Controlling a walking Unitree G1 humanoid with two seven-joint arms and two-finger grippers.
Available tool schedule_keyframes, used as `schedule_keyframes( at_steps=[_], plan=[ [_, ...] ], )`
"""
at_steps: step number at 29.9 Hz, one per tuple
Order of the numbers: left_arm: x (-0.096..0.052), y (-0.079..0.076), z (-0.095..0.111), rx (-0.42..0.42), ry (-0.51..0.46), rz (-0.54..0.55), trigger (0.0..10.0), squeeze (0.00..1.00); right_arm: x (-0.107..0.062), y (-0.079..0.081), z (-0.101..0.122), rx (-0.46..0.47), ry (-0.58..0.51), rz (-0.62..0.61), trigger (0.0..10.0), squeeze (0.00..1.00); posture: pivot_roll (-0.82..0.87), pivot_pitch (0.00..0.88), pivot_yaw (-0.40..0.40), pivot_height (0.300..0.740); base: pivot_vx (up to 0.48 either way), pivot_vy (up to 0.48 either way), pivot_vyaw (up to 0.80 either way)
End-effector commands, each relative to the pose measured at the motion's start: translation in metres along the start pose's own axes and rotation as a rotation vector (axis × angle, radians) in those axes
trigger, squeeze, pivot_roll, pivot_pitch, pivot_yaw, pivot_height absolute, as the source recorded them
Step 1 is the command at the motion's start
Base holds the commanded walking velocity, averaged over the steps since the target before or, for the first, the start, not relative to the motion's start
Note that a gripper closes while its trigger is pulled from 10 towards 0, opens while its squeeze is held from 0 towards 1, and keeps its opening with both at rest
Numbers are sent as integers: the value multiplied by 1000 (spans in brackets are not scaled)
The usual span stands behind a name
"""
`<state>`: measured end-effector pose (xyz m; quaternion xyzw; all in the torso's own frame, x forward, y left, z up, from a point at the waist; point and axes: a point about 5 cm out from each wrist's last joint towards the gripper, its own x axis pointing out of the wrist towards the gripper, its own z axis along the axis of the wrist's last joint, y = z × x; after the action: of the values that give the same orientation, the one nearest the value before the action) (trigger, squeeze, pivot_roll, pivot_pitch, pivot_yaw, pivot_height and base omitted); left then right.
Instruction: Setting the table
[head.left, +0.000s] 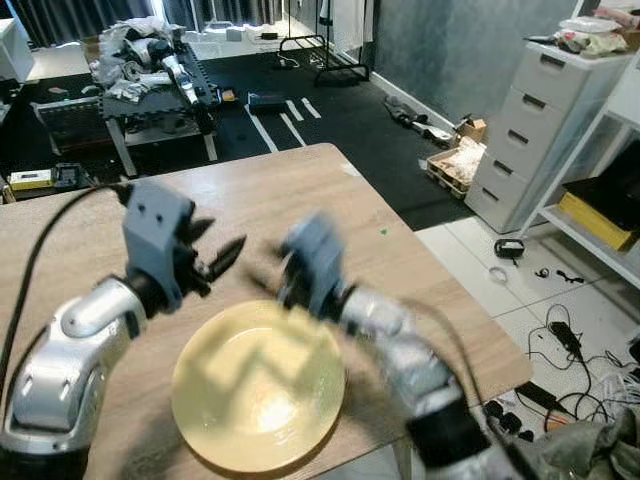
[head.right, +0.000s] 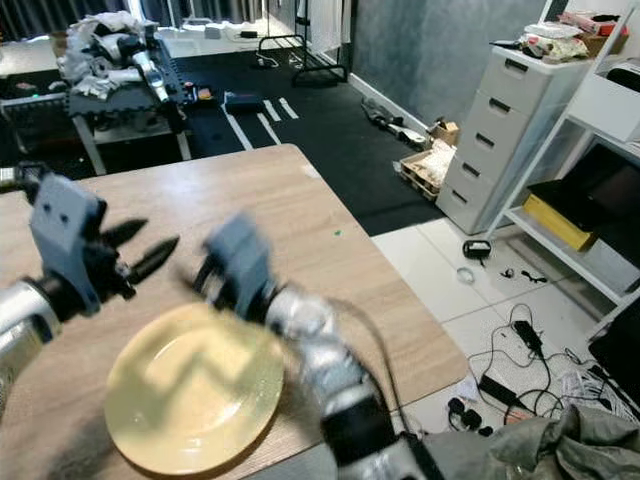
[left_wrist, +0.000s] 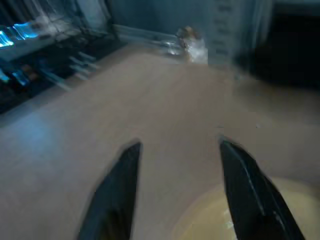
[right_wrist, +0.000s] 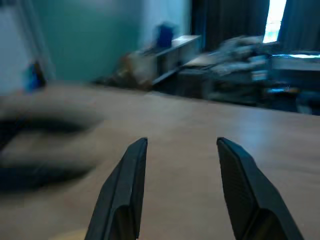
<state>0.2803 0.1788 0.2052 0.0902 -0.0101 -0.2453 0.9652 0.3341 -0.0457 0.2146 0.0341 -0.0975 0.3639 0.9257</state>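
The wooden table (head.left: 300, 200) takes up most of what is in front of the robot, and so far it carries one thing: a pale yellow plate (head.left: 258, 388), lying flat near the table's front edge. I see no cutlery, glass or napkin on the table, so I judge the setting barely begun, with one plate down and everything else still to fetch.

Both arms are raised over the far rim of the plate, and neither holds anything. The left gripper (head.left: 222, 255) hangs just past the plate's far left rim, its two black fingers (left_wrist: 120, 185) spread apart with bare wood between them. The right gripper (right_wrist: 180, 187) is blurred in the head views, just beyond the plate's far rim; its wrist view shows the fingers parted with only table between them.

I can read no brand, label or writing on the plate, the table or the grippers.
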Motion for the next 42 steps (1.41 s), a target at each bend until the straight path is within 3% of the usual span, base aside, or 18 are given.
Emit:
schedule_keyframes(
  at_steps=[1, 2, 4, 7, 9, 13, 17, 20, 25, 26, 28, 33, 42],
  plan=[
    [2, -7, -8, 3, 23, -36, 10000, 0, -3, -6, -5, 47, 11, -43, 10000, 0, 63, 0, 78, 740, 0, 0, 0],
    [-4, -18, -25, -25, 64, -83, 10000, 0, -11, -20, 0, 35, 13, -119, 10000, 0, 56, 0, 78, 740, 0, 0, 0],
    [-15, -34, -39, -70, 91, -146, 10000, 0, -25, -38, -4, -7, 55, -196, 10000, 0, 52, 0, 78, 740, 0, 0, 0],
    [-25, -44, -44, -41, 79, -144, 10000, 0, -39, -51, -13, -66, 121, -247, 10000, 0, 47, 3, 75, 740, 0, 0, 0],
    [-37, -51, -53, 22, 98, -147, 10000, 0, -57, -63, -31, -60, 195, -292, 10000, 0, 50, 9, 69, 740, 0, 0, 0],
    [-42, -51, -61, 45, 118, -132, 10000, 0, -65, -67, -41, -40, 235, -303, 10000, 0, 50, 11, 66, 740, 0, 0, 0],
    [-57, -48, -71, 113, 142, -104, 10000, 0, -87, -68, -66, 67, 319, -267, 10000, 0, 48, 19, 59, 740, 0, 0, 0],
    [-66, -50, -68, 136, 121, -83, 10000, 0, -91, -68, -68, 130, 302, -262, 10000, 0, 47, 21, 56, 740, 0, 0, 0],
    [-78, -47, -72, 117, 131, -24, 10000, 0, -93, -68, -68, 141, 298, -255, 10000, 0, 58, 26, 49, 740, 0, 0, 0],
    [-82, -43, -80, 56, 145, 38, 10000, 0, -92, -65, -70, 149, 296, -237, 10000, 0, 65, 29, 41, 740, 0, 0, 0],
    [-81, -35, -89, -15, 141, 119, 10000, 0, -89, -61, -72, 152, 295, -204, 10000, 0, 64, 28, 39, 740, 0, 0, 0],
    [-76, -26, -90, -5, 106, 193, 10000, 0, -90, -60, -77, 187, 309, -177, 10000, 0, 62, 27, 36, 740, 0, 0, 0],
    [-98, -44, -120, -33, 202, 193, 10000, 0, -96, -71, -76, 243, 292, -207, 10000, 0, 55, 27, 40, 740, 0, 0, 0]
  ],
)
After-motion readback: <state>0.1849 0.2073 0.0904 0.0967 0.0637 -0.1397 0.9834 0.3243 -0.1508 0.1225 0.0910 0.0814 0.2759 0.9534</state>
